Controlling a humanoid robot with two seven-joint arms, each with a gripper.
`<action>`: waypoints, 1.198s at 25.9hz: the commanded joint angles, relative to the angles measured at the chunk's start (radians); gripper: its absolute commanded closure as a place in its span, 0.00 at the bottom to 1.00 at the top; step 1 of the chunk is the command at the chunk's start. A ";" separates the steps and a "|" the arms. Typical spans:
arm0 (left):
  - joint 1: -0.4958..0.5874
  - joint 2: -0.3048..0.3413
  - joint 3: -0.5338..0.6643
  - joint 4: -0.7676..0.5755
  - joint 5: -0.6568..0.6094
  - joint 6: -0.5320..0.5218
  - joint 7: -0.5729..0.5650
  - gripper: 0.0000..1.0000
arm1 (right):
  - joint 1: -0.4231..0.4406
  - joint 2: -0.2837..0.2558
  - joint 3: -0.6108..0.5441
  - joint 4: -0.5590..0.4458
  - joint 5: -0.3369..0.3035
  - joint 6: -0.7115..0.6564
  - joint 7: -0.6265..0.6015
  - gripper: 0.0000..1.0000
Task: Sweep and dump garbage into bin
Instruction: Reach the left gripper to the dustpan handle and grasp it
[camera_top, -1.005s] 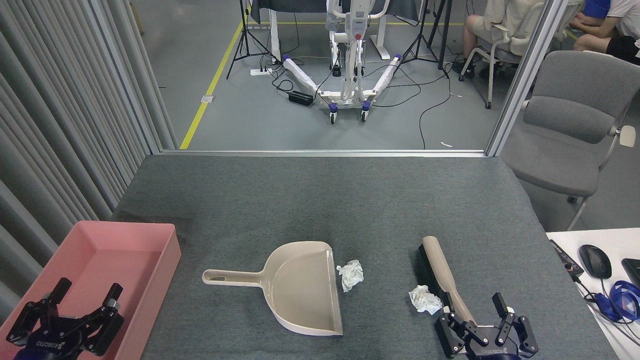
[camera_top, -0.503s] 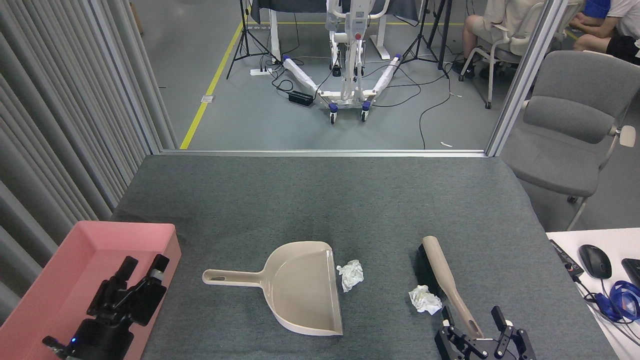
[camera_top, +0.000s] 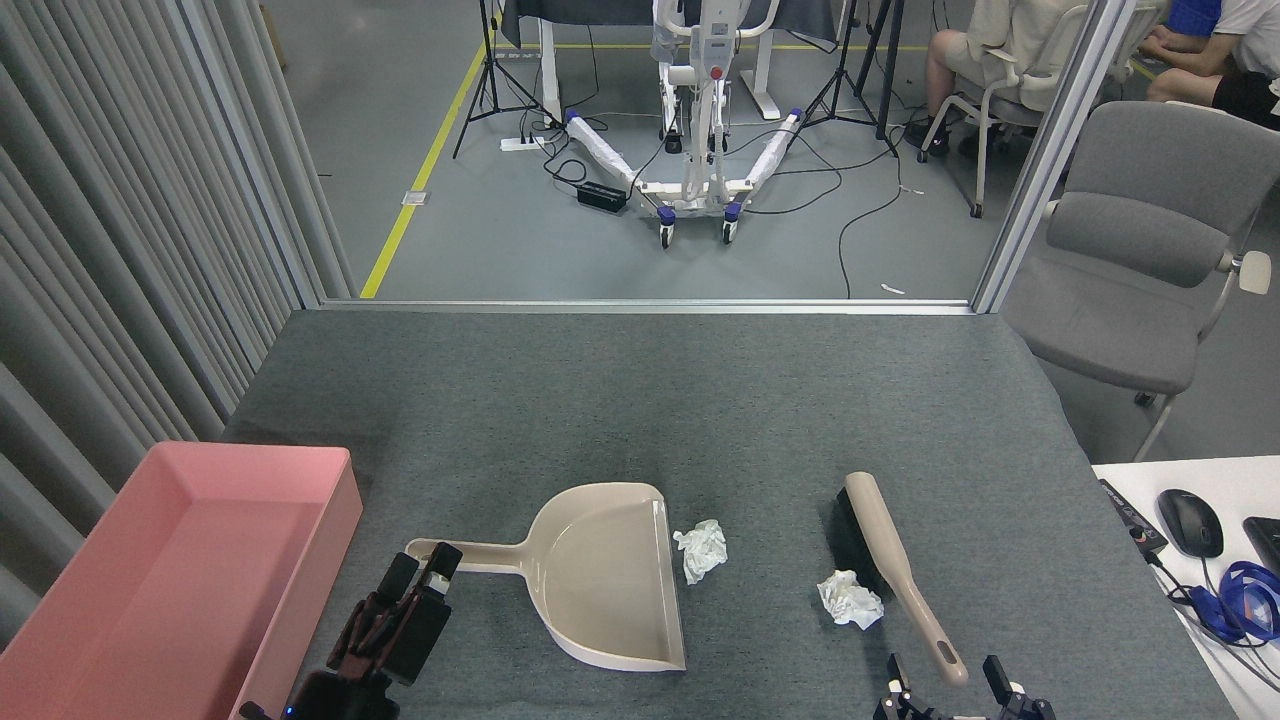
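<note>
Left gripper (camera_top: 428, 566), black, comes up from the bottom edge just right of the bin. Fingertips sit at the end of the beige plastic dustpan's (camera_top: 600, 575) long handle; seen edge-on, but the fingers are spread; can't tell whether they touch the handle.

Right gripper (camera_top: 945, 682) is barely in frame at the bottom edge. Two black fingertips stand apart on either side of the handle end of the beige hand brush with black bristles (camera_top: 890, 565); nothing clamped.

Garbage: one crumpled white tissue wad (camera_top: 702, 548) lies on the grey felt-covered table (camera_top: 640, 400), just off the dustpan's open lip. Second crumpled white tissue wad (camera_top: 850, 599) lies against the left side of the brush, near its neck.

Bin: shallow pink plastic tray (camera_top: 180, 570) at the table's near-left corner, well apart from both wads.
</note>
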 joint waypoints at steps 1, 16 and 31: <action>0.012 -0.085 -0.005 0.037 0.000 0.011 0.001 0.00 | -0.002 0.003 0.000 0.023 -0.001 0.003 -0.002 0.02; -0.066 -0.170 0.004 0.284 0.020 0.069 0.079 0.00 | -0.065 0.003 0.000 0.095 -0.010 0.000 -0.005 0.02; -0.137 -0.263 0.065 0.444 0.059 0.032 0.096 0.00 | -0.151 -0.014 0.007 0.201 -0.007 -0.002 -0.042 0.38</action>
